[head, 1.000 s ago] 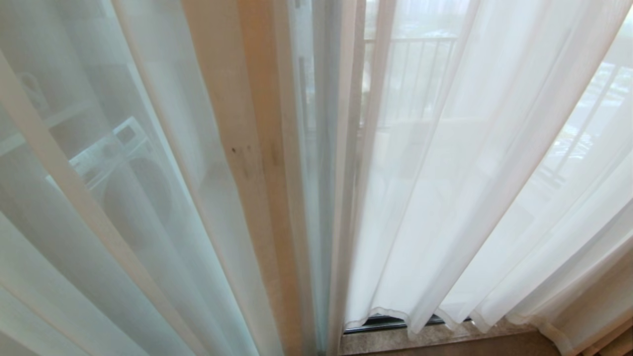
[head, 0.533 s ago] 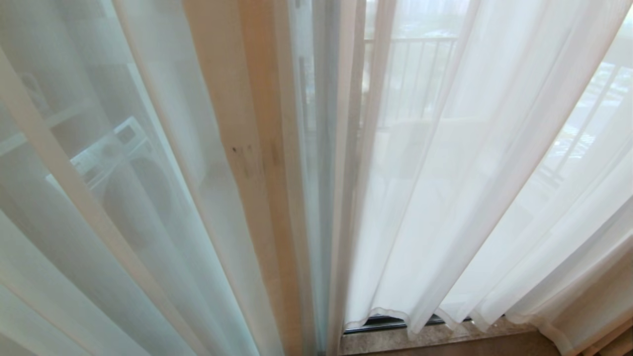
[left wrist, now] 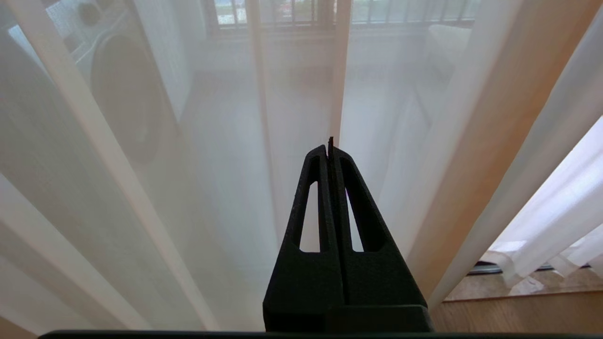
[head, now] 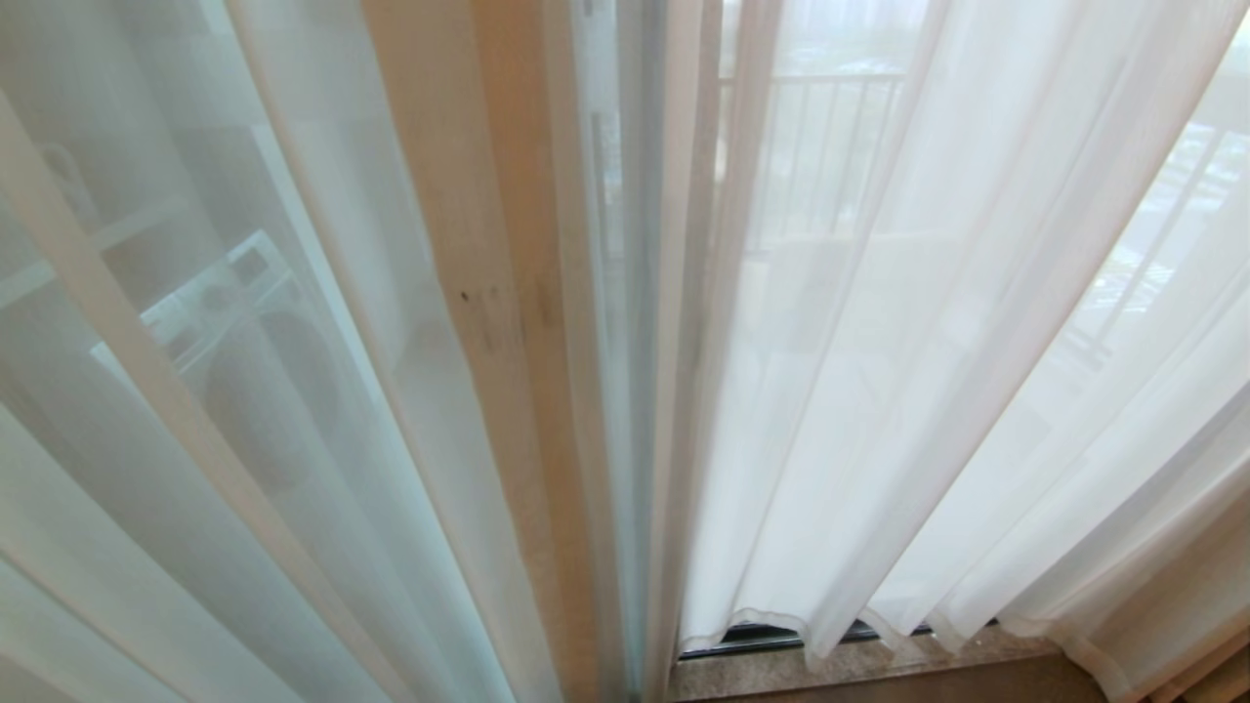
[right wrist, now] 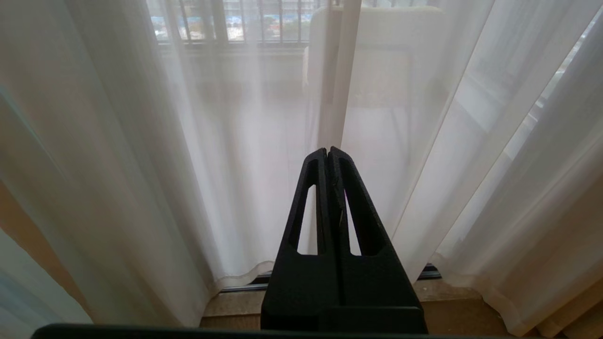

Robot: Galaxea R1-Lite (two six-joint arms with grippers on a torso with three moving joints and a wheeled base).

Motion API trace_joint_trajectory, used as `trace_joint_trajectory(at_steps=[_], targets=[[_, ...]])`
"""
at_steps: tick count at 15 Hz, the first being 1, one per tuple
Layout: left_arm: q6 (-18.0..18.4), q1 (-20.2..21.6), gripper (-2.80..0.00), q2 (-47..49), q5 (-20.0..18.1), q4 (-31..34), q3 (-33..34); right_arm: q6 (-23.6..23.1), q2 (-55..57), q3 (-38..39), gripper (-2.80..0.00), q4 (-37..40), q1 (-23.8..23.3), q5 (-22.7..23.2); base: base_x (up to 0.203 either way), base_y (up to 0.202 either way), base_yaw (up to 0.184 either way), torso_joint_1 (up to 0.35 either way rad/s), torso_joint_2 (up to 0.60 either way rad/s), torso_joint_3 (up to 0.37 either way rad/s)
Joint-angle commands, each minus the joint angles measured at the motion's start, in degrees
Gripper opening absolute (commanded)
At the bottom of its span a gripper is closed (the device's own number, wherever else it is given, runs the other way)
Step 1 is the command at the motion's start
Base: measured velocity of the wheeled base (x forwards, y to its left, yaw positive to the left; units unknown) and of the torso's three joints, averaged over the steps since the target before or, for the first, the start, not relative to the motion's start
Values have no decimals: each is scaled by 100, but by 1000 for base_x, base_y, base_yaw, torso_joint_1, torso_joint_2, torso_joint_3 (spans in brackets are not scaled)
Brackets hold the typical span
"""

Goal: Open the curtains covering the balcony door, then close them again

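- Clearly the curtains (head: pixel 879 342) are drawn, filling the head view from left edge to right edge, with their hems at the lower right just above the dark door track (head: pixel 752 640).
- Judging by the thin see-through folds, the cloth is light, soft and slippery; it should bunch easily and slide aside with little force.
- A sensible hold would be the hemmed vertical edge (head: pixel 674 391) at centre frame, where the two panels meet.
- Only the wrist views show the grippers: the left gripper (left wrist: pixel 329 149) and right gripper (right wrist: pixel 327 151) are both clenched with nothing between the fingers, each pointing at the fabric.
- The head view shows the washing machine (head: pixel 244 332) behind the left panel and the balcony railing (head: pixel 830 127) at the upper centre-right.
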Motion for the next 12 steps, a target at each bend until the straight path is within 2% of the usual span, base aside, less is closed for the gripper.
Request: trace_joint_trajectory(at_steps=[1,12], targets=[[-5,0,-280,-2,0,-1,-5,-11,0,0,-280,-6,-1,2,0,0,0,0,0,0],[31,0,-280,-2,9,-1,0,24,9,0,-280,3,2,-7,0,0,0,0,0,0]])
